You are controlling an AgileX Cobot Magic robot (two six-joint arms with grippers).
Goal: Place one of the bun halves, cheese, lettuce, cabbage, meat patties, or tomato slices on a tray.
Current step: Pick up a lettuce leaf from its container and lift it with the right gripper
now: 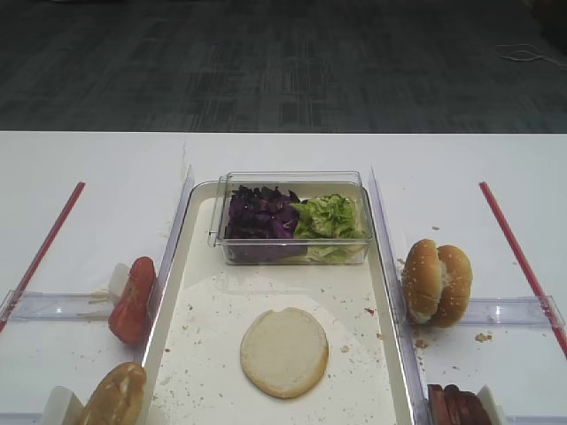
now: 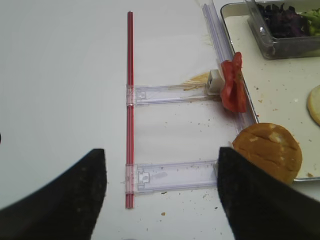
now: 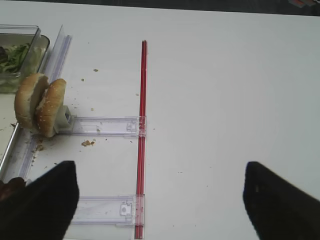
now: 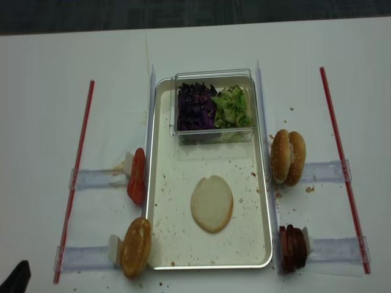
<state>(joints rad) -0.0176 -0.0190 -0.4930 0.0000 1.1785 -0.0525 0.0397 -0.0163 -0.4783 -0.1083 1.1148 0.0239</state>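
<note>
A pale bun half lies cut face up in the middle of the off-white tray. At the tray's far end, purple cabbage and green lettuce fill a clear box. Tomato slices and a golden-brown bun half stand left of the tray. Two bun halves and meat patties stand to its right. My left gripper hovers open over the table left of the golden bun half. My right gripper hovers open, right of the bun halves. Neither holds anything.
Red strips run along both outer sides of the table. Clear plastic rails join them to the food stands. The clear box takes the tray's far end. Crumbs speckle the tray.
</note>
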